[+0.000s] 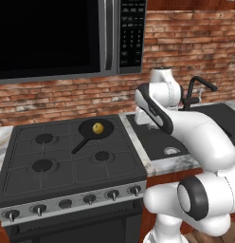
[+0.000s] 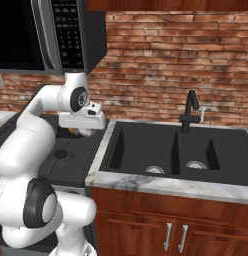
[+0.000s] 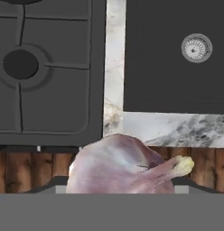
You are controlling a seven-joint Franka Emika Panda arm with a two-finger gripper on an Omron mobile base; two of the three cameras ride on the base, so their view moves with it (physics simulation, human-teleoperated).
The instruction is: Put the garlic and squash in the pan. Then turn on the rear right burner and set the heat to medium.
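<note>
My gripper (image 3: 120,187) is pinching the garlic (image 3: 125,164), its pinkish bulb filling the space between my fingertips, held over the marble counter strip (image 3: 114,67) between the stove (image 3: 50,67) and sink (image 3: 177,58), while farther back the squash (image 1: 97,127) sits inside the pan (image 1: 91,133) on the rear right burner.

One black pan (image 1: 95,129) sits on the stove, with one yellow squash (image 1: 97,127) in it. One pinkish garlic bulb (image 3: 125,164) is in the hand view. The stove has four burners, among them the rear right burner (image 1: 98,124), and six knobs (image 1: 90,199). One microwave (image 1: 67,38), one faucet (image 2: 190,112) and one two-basin sink (image 2: 171,131) complete the count.
</note>
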